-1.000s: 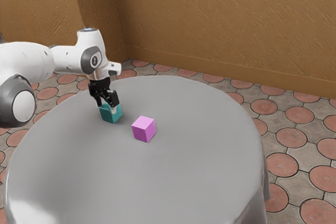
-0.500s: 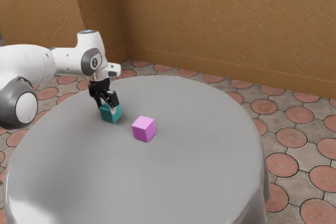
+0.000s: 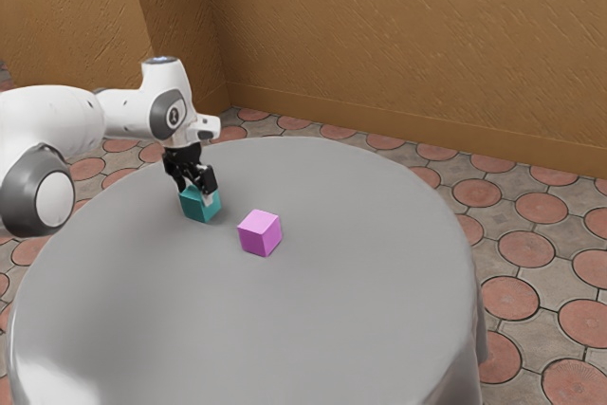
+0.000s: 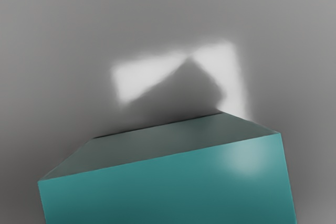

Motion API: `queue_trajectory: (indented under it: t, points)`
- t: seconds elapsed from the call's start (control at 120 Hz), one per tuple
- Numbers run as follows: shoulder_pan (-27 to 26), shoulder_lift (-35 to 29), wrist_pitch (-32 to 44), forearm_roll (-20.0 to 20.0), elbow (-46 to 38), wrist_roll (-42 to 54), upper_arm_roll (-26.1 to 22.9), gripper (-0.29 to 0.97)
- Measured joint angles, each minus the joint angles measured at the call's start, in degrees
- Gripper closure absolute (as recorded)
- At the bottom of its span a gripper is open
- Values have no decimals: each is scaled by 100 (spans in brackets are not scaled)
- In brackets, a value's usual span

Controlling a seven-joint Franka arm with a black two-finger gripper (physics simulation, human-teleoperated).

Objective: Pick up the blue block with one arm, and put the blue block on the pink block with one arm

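Observation:
The blue block (image 3: 203, 208), teal in colour, is on the grey round table (image 3: 370, 282) at its far left part in the exterior view. My black gripper (image 3: 198, 193) comes straight down onto it, and its fingers close against the block's upper part from two sides. In the wrist view the blue block (image 4: 173, 182) looms large right under my hand, with its shadow on the table behind it. The pink block (image 3: 259, 232) sits on the table a short way to the exterior view's right of the blue block, apart from it.
The table's draped cloth edge (image 3: 465, 348) falls off at the exterior view's right. A tan wall (image 3: 398, 35) stands behind the table, above a tiled floor (image 3: 541, 234).
My arm's elbow and wrist have shifted slightly to the exterior view's right and down. The gripper stays at the blue block, and both blocks sit where they were.

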Motion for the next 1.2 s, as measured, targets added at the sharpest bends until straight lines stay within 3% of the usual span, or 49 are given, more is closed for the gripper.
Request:
queue_trajectory:
  t: [0.242, 0.858, 1.2]
  points:
    - [-16, 36, 10, -4, 1, 4, 0, 3]
    - [-24, 10, 22, 10, 0, -17, 0, 27]
    - [-25, -53, 24, 12, -9, -51, -7, 32]
